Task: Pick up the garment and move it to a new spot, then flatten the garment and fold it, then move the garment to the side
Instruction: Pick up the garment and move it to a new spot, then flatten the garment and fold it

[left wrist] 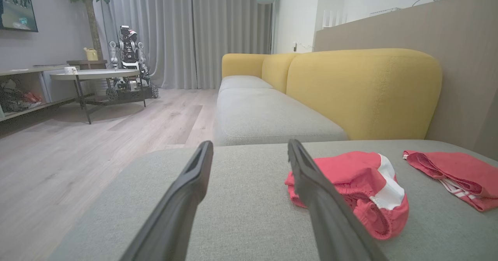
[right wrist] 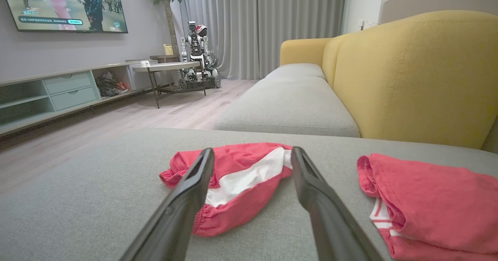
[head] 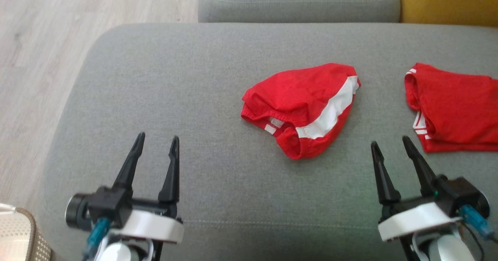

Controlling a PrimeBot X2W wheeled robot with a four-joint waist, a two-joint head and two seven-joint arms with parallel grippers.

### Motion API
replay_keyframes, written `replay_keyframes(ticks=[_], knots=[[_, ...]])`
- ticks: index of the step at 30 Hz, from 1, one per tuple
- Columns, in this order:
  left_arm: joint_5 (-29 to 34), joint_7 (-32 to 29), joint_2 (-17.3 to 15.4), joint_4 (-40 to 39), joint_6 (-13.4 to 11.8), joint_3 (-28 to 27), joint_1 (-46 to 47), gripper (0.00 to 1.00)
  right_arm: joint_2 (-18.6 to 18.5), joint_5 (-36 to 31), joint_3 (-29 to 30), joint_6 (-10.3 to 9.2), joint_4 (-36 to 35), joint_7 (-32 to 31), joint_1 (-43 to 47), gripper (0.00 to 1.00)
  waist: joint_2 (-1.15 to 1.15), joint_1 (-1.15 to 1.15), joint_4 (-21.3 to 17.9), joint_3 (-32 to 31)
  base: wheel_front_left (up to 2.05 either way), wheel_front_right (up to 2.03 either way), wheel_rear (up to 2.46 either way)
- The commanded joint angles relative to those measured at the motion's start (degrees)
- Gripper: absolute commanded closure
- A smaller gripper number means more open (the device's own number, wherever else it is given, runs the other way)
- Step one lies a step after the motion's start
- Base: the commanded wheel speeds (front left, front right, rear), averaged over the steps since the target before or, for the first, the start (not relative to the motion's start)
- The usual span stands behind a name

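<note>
The garment (head: 303,101) is a crumpled pair of red shorts with a white stripe, lying bunched near the middle of the grey seat cushion (head: 175,78). My left gripper (head: 157,137) stands open over bare cushion, well to the garment's left and nearer me. My right gripper (head: 390,140) is open too, just right of the garment's near end, touching nothing. In the left wrist view the garment (left wrist: 358,171) lies beyond the right finger of the open left gripper (left wrist: 249,143). In the right wrist view the garment (right wrist: 241,156) sits straight ahead of the open right gripper (right wrist: 253,150).
A second red garment (head: 455,109) lies flat at the cushion's right edge, close to my right gripper. A yellow backrest (left wrist: 362,90) rises on the right, another grey seat (head: 295,0) lies beyond. Wooden floor (head: 39,58) drops off to the left, with a pale woven object (head: 19,233).
</note>
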State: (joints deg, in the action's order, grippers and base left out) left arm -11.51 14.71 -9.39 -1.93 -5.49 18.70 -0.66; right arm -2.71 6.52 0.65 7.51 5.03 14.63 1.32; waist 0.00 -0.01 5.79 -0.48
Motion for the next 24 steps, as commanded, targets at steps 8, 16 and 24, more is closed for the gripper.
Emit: replay_keyframes(ticks=[8,16,24], knots=[[4.7,0.3,2.9,-4.4,2.9,-6.5,-3.6,0.00,-0.2,-0.4,-0.5,-0.02,-1.4,0.4,1.7,0.00,0.00,0.01,-0.1,-0.9,0.00,0.00,0.00],[7.3,0.3,4.9,-4.3,5.1,-8.8,-4.8,0.00,-0.2,0.0,-1.1,-0.02,-1.2,0.4,1.6,0.00,0.00,0.01,-0.5,-1.0,0.00,0.00,0.00],[8.4,0.3,5.7,-4.3,6.1,-9.7,-4.7,0.00,-0.2,-0.3,-0.9,-0.02,-1.4,0.4,1.4,0.00,0.00,0.01,-0.5,-1.1,0.00,0.00,0.00]])
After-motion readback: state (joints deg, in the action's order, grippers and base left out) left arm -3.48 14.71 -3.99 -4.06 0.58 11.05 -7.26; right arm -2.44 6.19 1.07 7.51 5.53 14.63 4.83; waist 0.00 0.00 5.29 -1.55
